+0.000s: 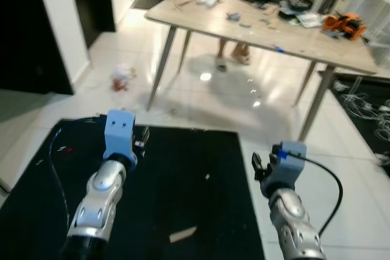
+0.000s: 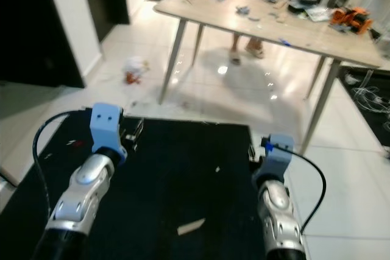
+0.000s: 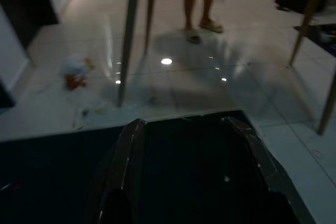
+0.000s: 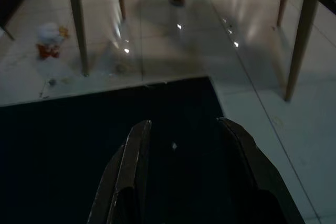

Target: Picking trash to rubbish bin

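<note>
A crumpled white and red piece of trash (image 1: 123,77) lies on the white tile floor left of the table's near leg; it also shows as the trash (image 3: 76,72) and the trash (image 4: 50,40) in the wrist views. My left gripper (image 3: 189,129) hovers open over the black mat (image 1: 183,181), nothing between its fingers. My right gripper (image 4: 184,129) is open too, above the mat's right part. Both arms reach forward, well short of the trash. A small pale scrap (image 1: 183,234) lies on the mat between the arms.
A light wooden table (image 1: 262,28) strewn with small items stands ahead on slanted legs. A person's feet in sandals (image 1: 233,58) show beyond it. Cables (image 1: 365,98) lie on a dark mat at right. A white wall corner (image 1: 61,22) and dark doorway are at left.
</note>
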{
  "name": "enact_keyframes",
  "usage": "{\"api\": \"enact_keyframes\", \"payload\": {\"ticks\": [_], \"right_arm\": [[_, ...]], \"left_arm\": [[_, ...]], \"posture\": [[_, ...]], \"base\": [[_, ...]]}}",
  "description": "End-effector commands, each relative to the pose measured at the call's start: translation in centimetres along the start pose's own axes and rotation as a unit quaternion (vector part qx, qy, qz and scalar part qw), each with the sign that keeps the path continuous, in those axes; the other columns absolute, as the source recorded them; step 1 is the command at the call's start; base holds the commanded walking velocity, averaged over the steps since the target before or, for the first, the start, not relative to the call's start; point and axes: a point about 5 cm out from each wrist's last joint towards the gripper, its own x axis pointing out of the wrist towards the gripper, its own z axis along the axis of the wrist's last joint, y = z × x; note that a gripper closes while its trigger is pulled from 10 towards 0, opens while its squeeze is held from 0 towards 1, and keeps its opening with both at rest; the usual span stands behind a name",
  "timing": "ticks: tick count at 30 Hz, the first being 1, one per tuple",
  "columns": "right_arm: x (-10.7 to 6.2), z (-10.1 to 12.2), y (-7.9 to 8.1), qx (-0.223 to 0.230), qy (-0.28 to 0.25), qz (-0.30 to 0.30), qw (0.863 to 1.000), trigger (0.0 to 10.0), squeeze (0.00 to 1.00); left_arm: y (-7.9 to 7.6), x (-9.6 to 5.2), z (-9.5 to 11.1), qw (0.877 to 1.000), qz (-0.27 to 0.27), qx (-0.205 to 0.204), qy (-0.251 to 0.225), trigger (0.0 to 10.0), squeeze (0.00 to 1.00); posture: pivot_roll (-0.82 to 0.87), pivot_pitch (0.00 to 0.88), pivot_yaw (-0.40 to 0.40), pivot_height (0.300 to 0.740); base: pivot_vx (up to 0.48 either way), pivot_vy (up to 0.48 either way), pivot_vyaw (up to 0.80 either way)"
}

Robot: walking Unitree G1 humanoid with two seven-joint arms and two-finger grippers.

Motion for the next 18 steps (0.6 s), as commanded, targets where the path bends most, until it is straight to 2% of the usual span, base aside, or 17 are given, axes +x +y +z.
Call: {"api": "enact_keyframes", "payload": {"ticks": [1, 18], "right_arm": [[-0.17, -0.24, -0.68, -0.005, 0.006, -0.012, 1.000, 10.0, 0.00], [0.03, 0.08, -0.66, -0.011, 0.000, -0.011, 1.000, 10.0, 0.00]], "left_arm": [[-0.47, -0.02, -0.11, 1.000, -0.008, 0.001, 0.002, 10.0, 0.00], [-0.57, 0.14, -0.01, 1.000, -0.009, -0.001, 0.000, 10.0, 0.00]], "posture": [[-0.08, 0.088, -0.046, 0.740], [-0.09, 0.087, -0.054, 0.740]], "base": [[0.420, 0.000, 0.00], [0.423, 0.000, 0.00]]}}
